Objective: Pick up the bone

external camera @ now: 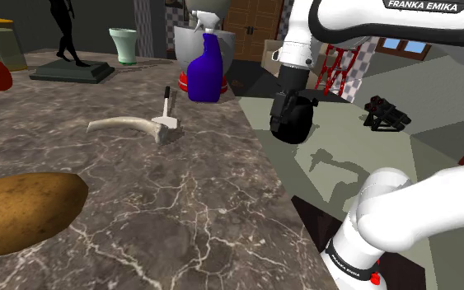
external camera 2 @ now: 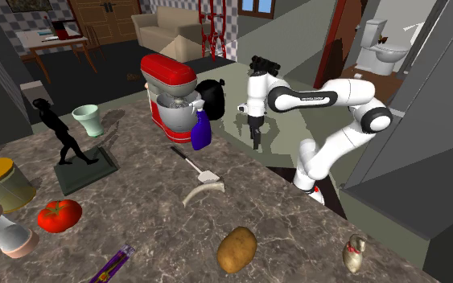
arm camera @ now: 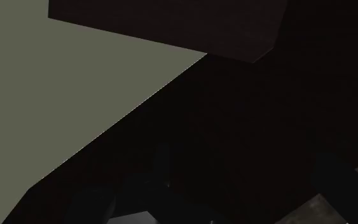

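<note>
In the shoulder view, the pale, curved bone (external camera: 127, 124) lies flat on the dark marble table (external camera: 205, 214), its nearer end just beside the white head of a spatula (external camera: 167, 123); whether the two touch cannot be made out. A blue spray bottle (external camera: 205, 72) stands behind them and a potato (external camera: 20, 212) sits at the near edge, leaving open marble around the bone's long side. The white arm (external camera: 329, 25) hangs the black claw (external camera: 292, 132) off the table's edge, over the floor and well apart from the bone, a placing that reads as a start pose, not an approach. The second exterior view looks across the table: the bone (external camera 2: 203, 191) rests near the middle, between the spatula and the potato, with a red stand mixer (external camera 2: 172, 92) behind, while the claw (external camera 2: 254, 143) points straight down beyond the far edge. Whether the claw is wide or narrow cannot be told here. The wrist view looks down on grey-green floor (arm camera: 56, 95) and dark surfaces, which fits a hand hanging outside the table, and it too leaves the claw's opening unreadable. The pick-up appears not yet begun. The next move likely calls for carrying the claw over the table and down onto the bone's middle, clear of the spatula head, which could be nudged or caught.
</note>
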`<state>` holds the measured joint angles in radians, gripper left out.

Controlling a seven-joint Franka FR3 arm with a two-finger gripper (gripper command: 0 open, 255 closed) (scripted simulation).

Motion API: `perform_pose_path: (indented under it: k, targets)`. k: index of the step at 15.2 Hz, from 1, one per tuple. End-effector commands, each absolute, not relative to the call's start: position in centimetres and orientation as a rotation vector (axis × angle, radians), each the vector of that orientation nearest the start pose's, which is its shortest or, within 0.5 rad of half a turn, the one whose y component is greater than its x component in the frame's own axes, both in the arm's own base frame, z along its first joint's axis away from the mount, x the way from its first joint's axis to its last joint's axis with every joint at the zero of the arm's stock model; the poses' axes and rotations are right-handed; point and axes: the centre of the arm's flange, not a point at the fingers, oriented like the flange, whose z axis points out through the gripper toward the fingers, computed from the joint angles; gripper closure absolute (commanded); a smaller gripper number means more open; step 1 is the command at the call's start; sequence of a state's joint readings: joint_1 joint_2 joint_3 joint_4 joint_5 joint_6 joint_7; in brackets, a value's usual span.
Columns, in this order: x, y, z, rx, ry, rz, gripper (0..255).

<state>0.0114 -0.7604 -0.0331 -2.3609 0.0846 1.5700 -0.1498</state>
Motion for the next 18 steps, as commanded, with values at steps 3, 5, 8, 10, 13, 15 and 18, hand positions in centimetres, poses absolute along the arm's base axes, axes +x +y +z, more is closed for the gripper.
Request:
perform_pose_path:
  k: [3, 5, 8, 10, 13, 15, 18]
  targets:
    - [32.7, 2.3, 58.7, -3.031, -0.215, 0.042, 0]
    - [34.1, 4.6, 59.3, -3.038, -0.224, 0.050, 0]
    - [36.2, 8.1, 60.2, -3.048, -0.237, 0.062, 0]
    - [37.5, 10.5, 60.8, -3.054, -0.246, 0.071, 0]
    - [39.5, 14.0, 61.6, -3.064, -0.259, 0.083, 0]
    - [40.9, 16.4, 62.1, -3.070, -0.268, 0.092, 0]
    - [42.9, 20.0, 62.8, -3.080, -0.281, 0.104, 0]
